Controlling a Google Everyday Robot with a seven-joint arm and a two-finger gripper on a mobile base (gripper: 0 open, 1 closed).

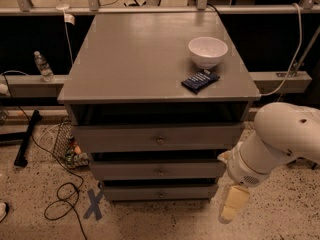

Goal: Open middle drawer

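Note:
The grey cabinet (160, 64) has three drawers. The middle drawer (125, 170) is a wide flat grey front with a small round metal knob (160, 172) at its centre; it sits closed between the top drawer (115, 138) and the lowest drawer (130, 192). My white arm (280, 139) comes in from the right. My gripper (231, 205) hangs low at the cabinet's right front corner, below and to the right of the middle drawer's knob, touching nothing.
A white bowl (207, 51) and a dark blue packet (200, 81) lie on the cabinet top at the right. Black cables (65, 199) and a blue tape cross (94, 204) lie on the speckled floor at the left. A water bottle (42, 66) stands on a ledge behind.

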